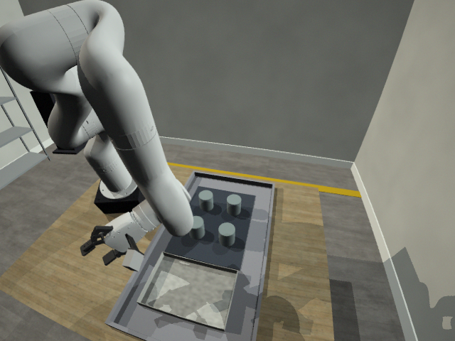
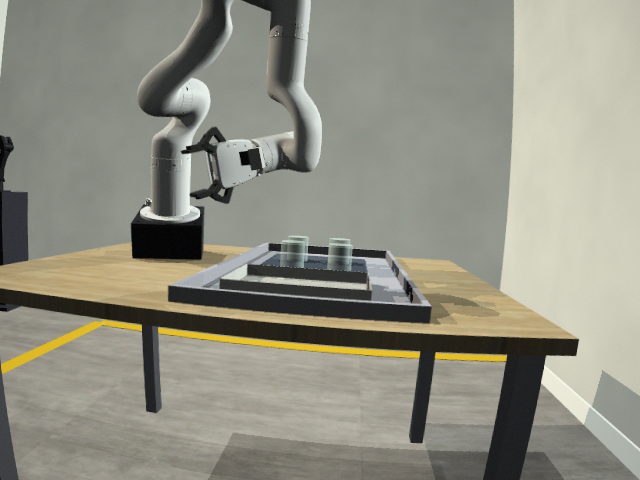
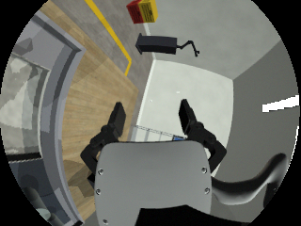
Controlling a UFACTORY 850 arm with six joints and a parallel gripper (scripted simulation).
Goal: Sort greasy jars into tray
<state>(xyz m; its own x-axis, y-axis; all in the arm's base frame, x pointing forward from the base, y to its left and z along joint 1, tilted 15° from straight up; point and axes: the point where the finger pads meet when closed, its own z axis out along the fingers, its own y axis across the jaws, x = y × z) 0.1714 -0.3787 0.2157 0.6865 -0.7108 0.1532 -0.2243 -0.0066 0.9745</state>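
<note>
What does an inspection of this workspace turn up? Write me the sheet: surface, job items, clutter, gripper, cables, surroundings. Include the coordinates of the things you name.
Surface: wooden table (image 1: 301, 209) (image 2: 93, 273) carrying a rimmed steel top (image 1: 253, 290) (image 2: 299, 308).
Job items: four jars upright on the dark mat (image 1: 212, 246), in two rows of two; the tray (image 1: 183, 318) (image 2: 294, 287) beside it holds no jar. Grease cannot be judged by eye.
Clutter: nothing seen among the jars or in the tray.
Gripper (image 1: 96, 254) (image 2: 189, 173) (image 3: 151, 106): open, nothing between its fingers, off to the side of the steel top.
Cables: nothing seen.
Surroundings: grey walls, yellow floor line (image 1: 338, 191) (image 2: 206, 335), metal shelving (image 1: 18, 133).
</note>
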